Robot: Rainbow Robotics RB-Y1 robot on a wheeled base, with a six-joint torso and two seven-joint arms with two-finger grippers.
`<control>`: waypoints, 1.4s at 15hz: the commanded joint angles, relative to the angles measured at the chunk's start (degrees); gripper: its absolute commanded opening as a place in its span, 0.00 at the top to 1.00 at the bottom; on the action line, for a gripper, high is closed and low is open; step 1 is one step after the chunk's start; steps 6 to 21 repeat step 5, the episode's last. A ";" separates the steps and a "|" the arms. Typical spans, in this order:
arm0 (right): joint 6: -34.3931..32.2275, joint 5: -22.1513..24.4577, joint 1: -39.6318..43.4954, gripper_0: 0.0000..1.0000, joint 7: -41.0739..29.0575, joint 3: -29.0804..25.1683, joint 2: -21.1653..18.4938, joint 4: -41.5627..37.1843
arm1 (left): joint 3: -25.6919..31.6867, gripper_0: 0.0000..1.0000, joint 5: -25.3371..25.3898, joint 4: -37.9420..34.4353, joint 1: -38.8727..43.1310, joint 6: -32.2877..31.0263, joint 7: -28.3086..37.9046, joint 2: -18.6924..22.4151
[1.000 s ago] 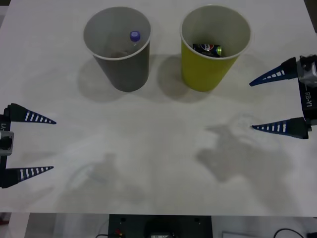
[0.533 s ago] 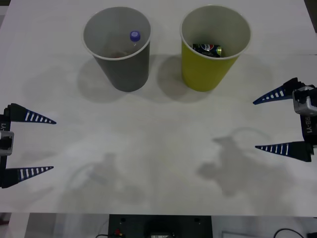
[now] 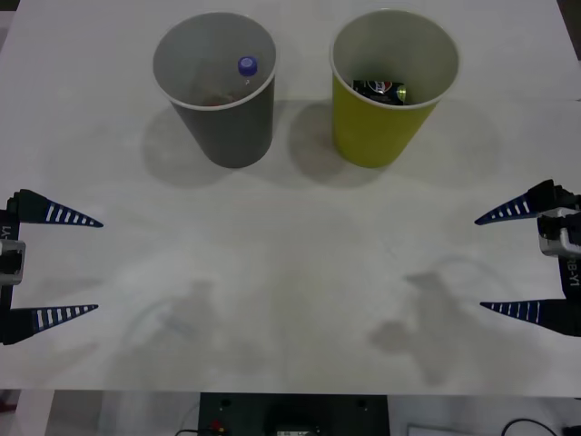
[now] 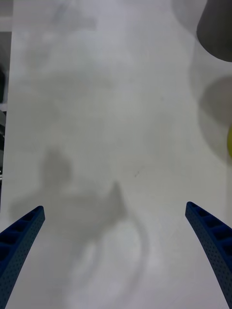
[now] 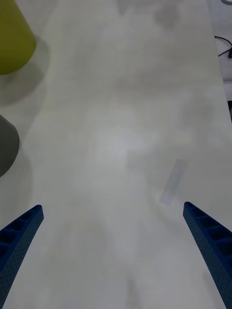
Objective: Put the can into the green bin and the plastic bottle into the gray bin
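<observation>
The can (image 3: pixel 381 89) lies inside the yellow-green bin (image 3: pixel 392 127) at the back right of the table. Inside the dark gray bin (image 3: pixel 231 127) at the back left I see the plastic bottle's blue-purple cap (image 3: pixel 247 65). My right gripper (image 3: pixel 481 263) hangs open and empty at the table's right edge, well in front of the green bin. At the left edge my left gripper (image 3: pixel 98 266) is open and empty too. The gray bin's base (image 4: pixel 217 29) and a sliver of green bin (image 4: pixel 229 142) show in the right wrist view; both bins (image 5: pixel 12 38) (image 5: pixel 6 145) edge the left wrist view.
The white table (image 3: pixel 290 272) spreads bare between the two grippers, crossed by the arms' shadows. A faint strip of clear tape (image 5: pixel 173 181) lies flat on the table in the left wrist view. Cables and dark gear (image 3: pixel 290 418) sit below the table's front edge.
My right gripper has drawn back toward the front and right, away from the green bin, staying open. The left gripper and both bins have not moved.
</observation>
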 commanded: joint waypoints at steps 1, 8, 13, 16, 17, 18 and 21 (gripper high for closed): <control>1.15 0.01 1.01 0.00 0.09 -0.37 0.00 -0.05 | 0.00 0.00 0.00 0.00 0.00 0.00 0.00 0.00; 1.41 0.27 1.10 0.00 0.18 -0.37 0.00 -0.05 | 0.00 0.00 0.00 0.00 0.00 0.00 0.00 0.00; 1.41 0.27 1.10 0.00 0.18 -0.37 0.00 -0.05 | 0.00 0.00 0.00 0.00 0.00 0.00 0.00 0.00; 1.41 0.27 1.10 0.00 0.18 -0.37 0.00 -0.05 | 0.00 0.00 0.00 0.00 0.00 0.00 0.00 0.00; 1.41 0.27 1.10 0.00 0.18 -0.37 0.00 -0.05 | 0.00 0.00 0.00 0.00 0.00 0.00 0.00 0.00; 1.41 0.27 1.10 0.00 0.18 -0.37 0.00 -0.05 | 0.00 0.00 0.00 0.00 0.00 0.00 0.00 0.00; 1.41 0.27 1.10 0.00 0.18 -0.37 0.00 -0.05 | 0.00 0.00 0.00 0.00 0.00 0.00 0.00 0.00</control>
